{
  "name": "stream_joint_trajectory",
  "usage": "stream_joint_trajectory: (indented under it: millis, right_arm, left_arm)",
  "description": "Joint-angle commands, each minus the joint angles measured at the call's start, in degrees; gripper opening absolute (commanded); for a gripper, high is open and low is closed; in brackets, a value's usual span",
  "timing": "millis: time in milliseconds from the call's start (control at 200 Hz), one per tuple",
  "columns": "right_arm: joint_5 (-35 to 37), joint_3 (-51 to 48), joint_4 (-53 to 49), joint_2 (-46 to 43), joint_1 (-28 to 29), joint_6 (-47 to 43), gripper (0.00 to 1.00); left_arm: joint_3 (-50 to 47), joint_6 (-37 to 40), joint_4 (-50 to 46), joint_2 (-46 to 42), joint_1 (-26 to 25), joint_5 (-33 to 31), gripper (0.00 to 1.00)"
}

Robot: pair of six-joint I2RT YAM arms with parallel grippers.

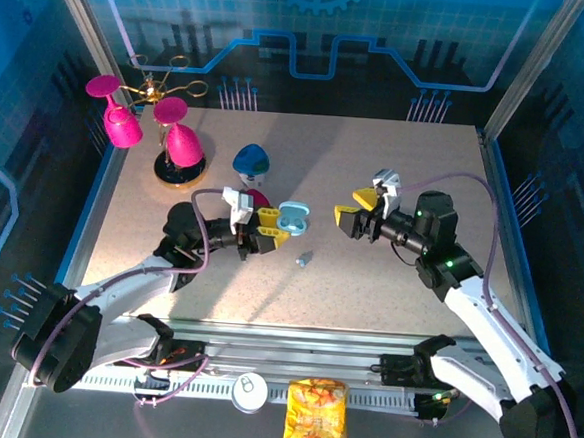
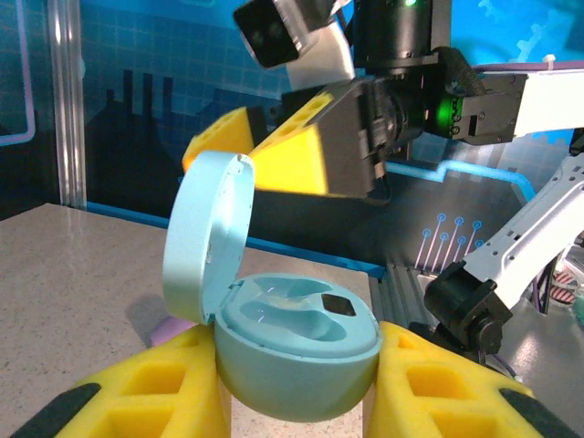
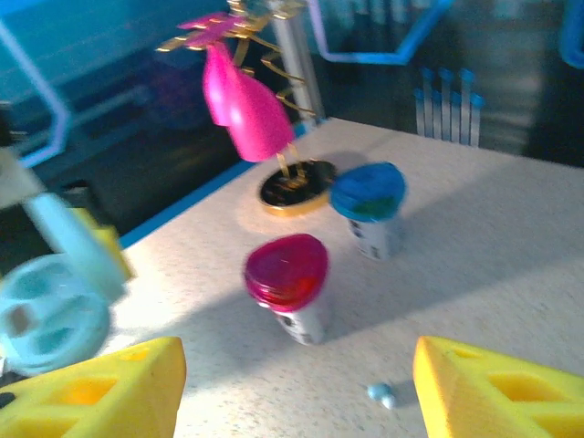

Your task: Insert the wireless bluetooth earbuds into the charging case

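Closest to the left wrist camera, the left hand (image 2: 294, 397) is seen closed on the charging case (image 2: 297, 365). The pale blue body is pinched between the two yellow fingers (image 2: 137, 401) and held above the tabletop (image 1: 396, 166). The case's lid (image 2: 208, 237) is swung up and back on its hinge. Inside the body, two moulded hollows and a small dark square are seen. No bud sits in either hollow.

Just beyond the case, the right hand (image 1: 353, 209) is held facing it. Its jaws are partly open and nothing is gripped or touched.

One pale blue-grey earbud (image 1: 304, 259) is found lying on the tabletop between the two hands, a little nearer the arm bases and apart from the case. In the right wrist view it is seen low between that hand's fingers, on bare surface.

Further back, a red-lidded pot (image 3: 286, 272) is stood near the left hand, with a blue-lidded pot (image 3: 368, 193) just behind it. At the far left, pink glasses (image 1: 187, 144) are hung upside down on a gold stand (image 1: 178, 171).
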Motion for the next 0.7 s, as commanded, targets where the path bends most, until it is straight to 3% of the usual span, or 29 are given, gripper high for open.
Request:
stream_joint_trajectory:
  millis: [0,350,695]
  right_arm:
    - [8.62,-0.22,-3.8,3.46,-0.45,2.41,0.65]
    - [10.31,5.93,-6.39,26.21,6.08,4.25,0.63]
    - [0.04,22.86,-11.4,49.13,7.21,0.52,0.61]
  left_arm:
    - [-0.82,-2.89,6.07,0.34,0.8,-1.08,0.34]
    - [-0.84,-4.97,8.72,-0.17,1.13,-1.07,0.33]
    - [-1.82,-4.88,8.56,-1.41,1.44,-0.77,0.33]
